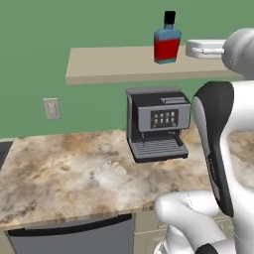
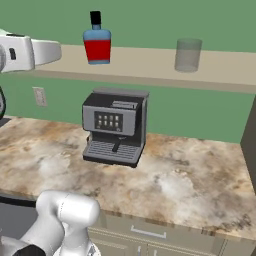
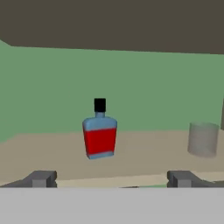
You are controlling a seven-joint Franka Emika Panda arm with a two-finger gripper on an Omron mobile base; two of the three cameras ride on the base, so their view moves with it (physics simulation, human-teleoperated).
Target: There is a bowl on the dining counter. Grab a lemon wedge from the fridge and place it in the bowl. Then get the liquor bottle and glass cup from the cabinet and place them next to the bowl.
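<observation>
Pincer (image 3: 111, 178) spread before the shelf (image 2: 150, 75).
I see the bottle (image 3: 99, 132) upright there; the cup (image 3: 203, 139) stands well right of the bottle.

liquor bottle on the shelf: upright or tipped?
Upright. The liquor bottle stands on its base on the shelf, black cap at the top, in both base views and the hand view. The glass cup stands apart beside it.

1. Flat, even rendered light in all views — no glare, no hot spots.
2. Faint shadow under the shelf (image 1: 114, 64) on the green wall.
3. Hand view looks soft and low-res; the cabinet ceiling up top is dim brown.
4. No edge distortion.
</observation>
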